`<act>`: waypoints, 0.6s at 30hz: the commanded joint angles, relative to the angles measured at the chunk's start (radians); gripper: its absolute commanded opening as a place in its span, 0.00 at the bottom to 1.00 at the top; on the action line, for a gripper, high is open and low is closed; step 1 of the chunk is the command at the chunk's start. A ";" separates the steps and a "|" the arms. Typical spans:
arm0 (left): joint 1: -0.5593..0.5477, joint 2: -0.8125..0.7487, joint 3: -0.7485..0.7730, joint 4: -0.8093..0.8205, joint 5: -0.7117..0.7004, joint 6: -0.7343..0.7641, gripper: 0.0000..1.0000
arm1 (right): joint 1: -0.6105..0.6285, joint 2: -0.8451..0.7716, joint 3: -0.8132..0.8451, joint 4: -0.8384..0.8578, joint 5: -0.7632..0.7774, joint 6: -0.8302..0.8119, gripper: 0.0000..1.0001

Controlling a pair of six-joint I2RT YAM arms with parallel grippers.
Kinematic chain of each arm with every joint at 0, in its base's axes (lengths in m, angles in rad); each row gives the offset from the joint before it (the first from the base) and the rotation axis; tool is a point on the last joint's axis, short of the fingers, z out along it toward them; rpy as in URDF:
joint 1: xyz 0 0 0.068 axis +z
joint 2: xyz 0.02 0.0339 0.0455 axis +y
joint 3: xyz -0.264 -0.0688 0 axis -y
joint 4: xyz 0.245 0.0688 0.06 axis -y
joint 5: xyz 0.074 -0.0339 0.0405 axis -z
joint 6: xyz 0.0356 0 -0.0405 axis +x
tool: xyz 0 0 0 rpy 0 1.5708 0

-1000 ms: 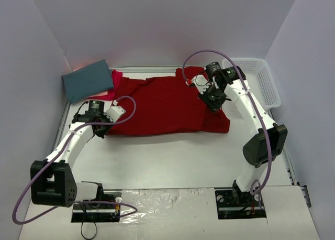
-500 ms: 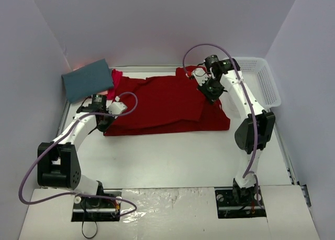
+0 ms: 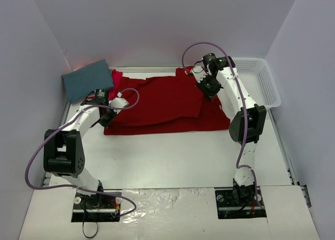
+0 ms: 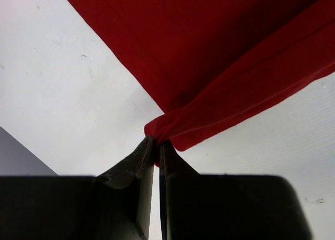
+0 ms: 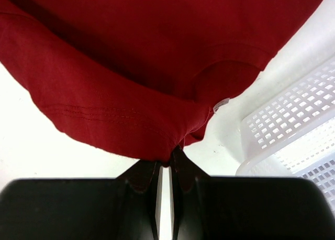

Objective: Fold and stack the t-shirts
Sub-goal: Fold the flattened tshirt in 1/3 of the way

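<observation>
My overhead camera looks down on the deep red t-shirt (image 3: 162, 101); both wrist cameras hug its edges.

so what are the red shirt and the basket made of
The red shirt looks like soft matte cloth, probably cotton knit: it drapes, folds and shows a stitched hem. The basket looks like white, faintly glossy plastic, moulded as a grid of holes.

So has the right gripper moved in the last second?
Yes. The right gripper, shut on the deep red t-shirt, has moved toward the far wall, from beside the white mesh basket's near part to its middle.
</observation>
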 commanded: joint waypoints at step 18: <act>0.014 0.126 0.115 0.031 -0.012 0.011 0.03 | -0.014 0.162 0.144 -0.052 0.022 -0.009 0.00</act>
